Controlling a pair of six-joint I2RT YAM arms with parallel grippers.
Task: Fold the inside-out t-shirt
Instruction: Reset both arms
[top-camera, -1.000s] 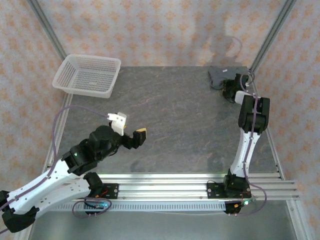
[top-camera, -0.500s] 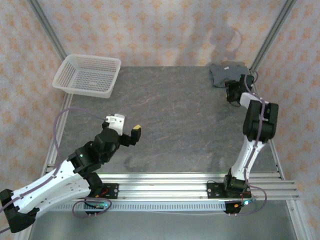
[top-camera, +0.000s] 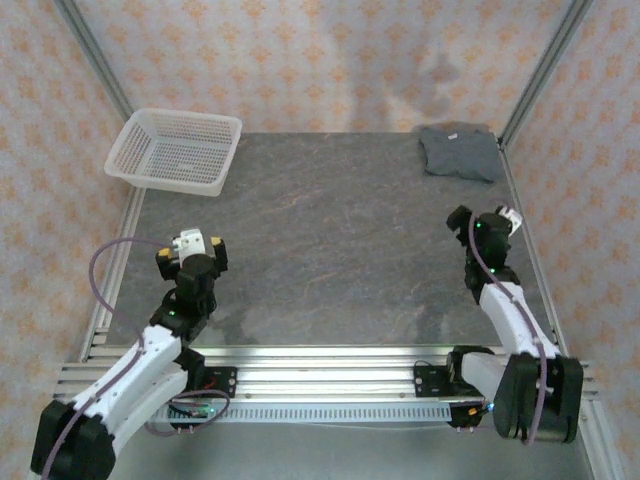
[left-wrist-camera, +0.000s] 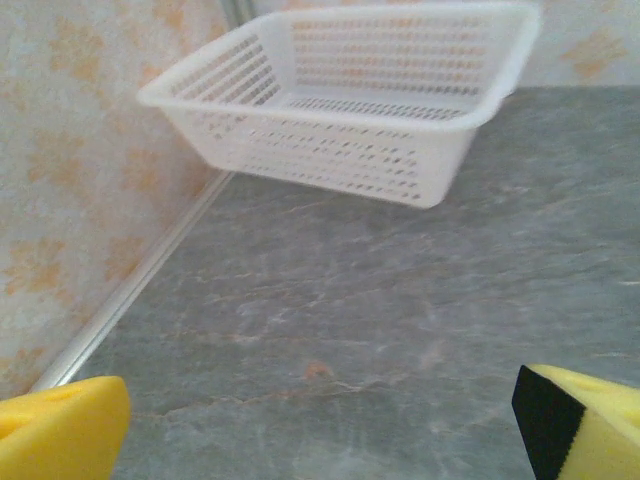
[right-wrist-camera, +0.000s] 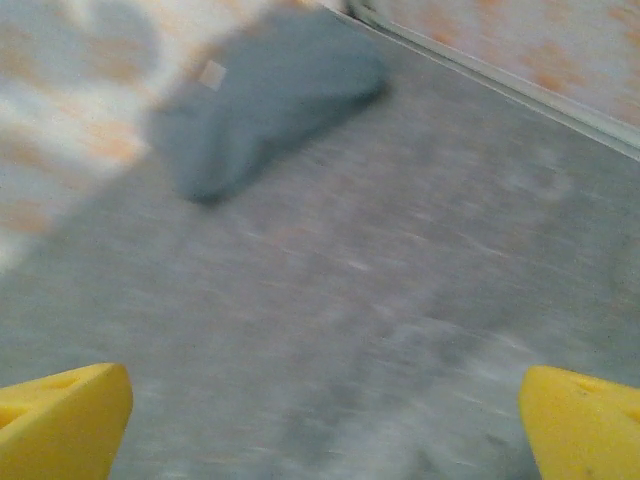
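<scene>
We saw the right pincer (top-camera: 487, 218) let go and draw back wide open, like the left pincer (top-camera: 190, 252), leaving the t-shirt (top-camera: 458, 152) apparently folded in the far right corner of the bench (top-camera: 330, 240), so the task looked done.

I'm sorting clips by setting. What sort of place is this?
Most likely a robot lab test cell, not a home: aluminium frame posts around patterned backdrop walls, two arms bolted to a rail at the table edge, and a t-shirt and basket as props.
</scene>
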